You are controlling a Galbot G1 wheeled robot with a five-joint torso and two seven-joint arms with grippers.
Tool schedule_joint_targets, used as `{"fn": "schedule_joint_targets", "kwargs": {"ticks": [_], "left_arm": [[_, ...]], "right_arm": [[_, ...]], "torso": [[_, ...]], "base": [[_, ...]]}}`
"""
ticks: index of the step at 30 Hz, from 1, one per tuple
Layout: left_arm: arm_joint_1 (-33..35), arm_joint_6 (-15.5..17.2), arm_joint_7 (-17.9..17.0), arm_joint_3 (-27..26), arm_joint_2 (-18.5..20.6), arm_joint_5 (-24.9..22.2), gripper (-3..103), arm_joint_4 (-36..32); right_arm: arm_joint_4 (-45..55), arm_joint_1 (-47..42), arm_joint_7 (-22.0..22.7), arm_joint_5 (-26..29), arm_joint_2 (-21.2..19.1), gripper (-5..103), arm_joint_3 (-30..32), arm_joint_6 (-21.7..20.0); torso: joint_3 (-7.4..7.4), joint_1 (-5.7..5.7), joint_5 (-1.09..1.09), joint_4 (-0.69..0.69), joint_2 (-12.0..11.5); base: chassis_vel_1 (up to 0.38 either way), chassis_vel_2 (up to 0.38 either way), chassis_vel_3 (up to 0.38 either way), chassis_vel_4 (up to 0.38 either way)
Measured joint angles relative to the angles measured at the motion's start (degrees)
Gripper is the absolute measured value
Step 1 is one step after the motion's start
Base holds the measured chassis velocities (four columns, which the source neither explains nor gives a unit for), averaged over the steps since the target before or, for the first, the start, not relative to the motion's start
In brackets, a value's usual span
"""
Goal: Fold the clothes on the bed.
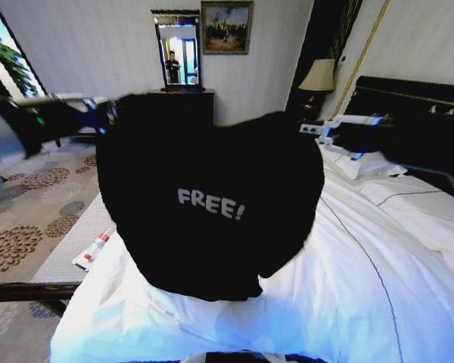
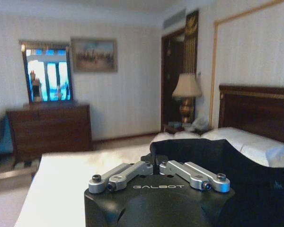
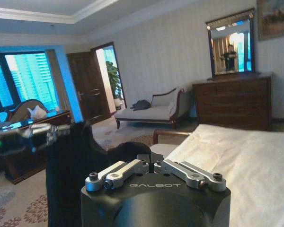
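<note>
- Black T-shirt [image 1: 212, 204] hung spread in the air above the bed [image 1: 363, 272], "FREE!" lettering facing the head camera.
- Left gripper [image 1: 106, 113] pinched shut on the shirt's corner at 10 o'clock.
- Right gripper [image 1: 318, 130] clamped on the opposite corner at 2 o'clock (fabric bunched at both sets of fingertips in the wrist views).
- Lower hem brushed the white duvet [image 1: 348, 302] at 6 o'clock.

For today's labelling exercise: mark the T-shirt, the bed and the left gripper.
T-shirt [image 1: 212, 181], head view: chest, above the lettering.
Bed [image 1: 378, 302], head view: bare white duvet.
Left gripper [image 2: 155, 163], left wrist view: where the shut fingertips meet.
</note>
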Motion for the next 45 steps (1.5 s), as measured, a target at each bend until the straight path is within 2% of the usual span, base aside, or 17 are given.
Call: {"fn": "schedule_joint_targets", "kwargs": {"ticks": [1, 4, 6, 7, 9, 12, 13, 17, 18, 22, 25, 31, 33, 36, 39, 42, 45], "left_arm": [[1.5, -0.02, -0.4, 1.24, -1.52, 1.72, 1, -0.37], [2.77, -0.12, -0.71, 2.79, -3.53, 3.82, 1, -0.7], [5.62, -0.33, -0.88, 4.97, -6.48, 8.36, 1, -0.96], [5.62, -0.33, -0.88, 4.97, -6.48, 8.36, 1, -0.96], [7.96, -0.7, -0.76, 6.86, -8.3, 13.22, 1, -0.76], [8.6, -1.77, -0.48, 15.29, -13.58, 23.94, 1, 1.18], [8.6, -1.77, -0.48, 15.29, -13.58, 23.94, 1, 1.18], [7.58, -2.47, -0.94, 27.44, -21.48, 35.51, 1, 6.5], [7.58, -2.47, -0.94, 27.44, -21.48, 35.51, 1, 6.5], [7.0, -2.71, 1.24, 35.84, -28.54, 43.8, 1, 15.97], [6.64, -2.92, 2.28, 38.42, -31.14, 46.45, 1, 19.49], [4.3, -4.07, 5.65, 45.45, -40.68, 54.2, 1, 30.51], [3.92, -4.35, 6.44, 46.06, -41.66, 55.29, 1, 32.15], [1.5, -5.37, 9.05, 47.33, -45.7, 59.27, 1, 40.64], [-0.73, -5.42, 9.22, 48.11, -48.25, 60.73, 1, 45.32], [-7.54, -5.98, 9.88, 49.55, -55.01, 63.96, 1, 55.42], [-10.75, -6.32, 10.77, 49.83, -58.13, 65.21, 1, 60.85]], "right_arm": [[-0.05, -2.33, 0.46, -3.47, 2.5, 0, -1.23, 0.29], [-0.1, -6.03, 0.22, -8.12, 4.96, 0, -1.96, 0.42], [-1.2, -12.52, -0.53, -14.45, 8.58, 0, -2.76, 0.18], [-1.2, -12.52, -0.53, -14.45, 8.58, 0, -2.76, 0.18], [-3.49, -16.52, -1.04, -18.05, 11.0, 0, -3.37, -0.33], [-8.94, -21.6, -3.46, -26.38, 15.9, 0, -6.25, -1.21], [-8.94, -21.6, -3.46, -26.38, 15.9, 0, -6.25, -1.21], [-16.23, -22.49, -6.62, -36.86, 22.71, 0, -14.2, -2.3], [-16.23, -22.49, -6.62, -36.86, 22.71, 0, -14.2, -2.3], [-23.98, -24.67, -9.4, -45.4, 28.59, 0, -18.52, -2.67], [-27.04, -25.52, -10.53, -48.54, 30.66, 0, -19.74, -2.69], [-38.76, -25.25, -15.66, -59.87, 38.42, 0, -24.67, -2.57], [-40.56, -24.53, -16.38, -61.12, 39.38, 0, -25.52, -2.47], [-49.45, -20.54, -19.32, -65.06, 43.04, 0, -29.45, -1.18], [-54.41, -18.69, -21.66, -68.16, 44.68, 0, -31.11, 0.32], [-64.31, -15.22, -25.67, -74.34, 48.62, 0, -33.06, 4.23], [-68.42, -13.55, -26.5, -76.27, 50.95, 0, -33.37, 5.98]], "torso": [[0.0, 0.01, 0.01, 0.01, -0.01], [0.01, 0.01, 0.02, 0.02, -0.01], [0.0, 0.01, 0.02, -0.01, -0.01], [0.0, 0.01, 0.02, -0.01, -0.01], [0.0, 0.0, 0.02, 0.01, -0.01], [0.0, 0.01, 0.01, -0.01, -0.01], [0.0, 0.01, 0.01, -0.01, -0.01], [0.01, 0.01, 0.03, 0.01, -0.01], [0.01, 0.01, 0.03, 0.01, -0.01], [0.01, 0.01, 0.01, 0.0, -0.01], [0.0, 0.01, 0.01, 0.0, -0.01], [0.0, 0.0, 0.04, -0.01, -0.01], [0.0, 0.0, 0.01, -0.02, -0.01], [0.0, 0.0, 0.02, 0.04, -0.01], [0.0, 0.0, -0.01, 0.03, -0.01], [0.01, 0.01, 0.02, -0.03, -0.01], [0.0, 0.02, 0.04, -0.04, -0.01]], "base": [[0.0, 0.0, 0.0, 0.0], [0.0, 0.0, 0.0, 0.0], [0.0, 0.0, 0.0, 0.0], [0.0, 0.0, 0.0, 0.0], [0.0, 0.0, 0.0, 0.0], [0.0, 0.0, 0.0, 0.0], [0.0, 0.0, 0.0, 0.0], [0.0, 0.0, 0.0, 0.0], [0.0, 0.0, 0.0, 0.0], [0.0, 0.0, 0.0, 0.0], [0.0, 0.0, 0.0, 0.0], [0.0, 0.0, 0.0, 0.0], [0.0, 0.0, 0.0, 0.0], [0.0, 0.0, 0.0, 0.0], [0.0, 0.0, 0.0, 0.0], [0.0, 0.0, 0.0, 0.0], [0.0, 0.0, 0.0, 0.0]]}}
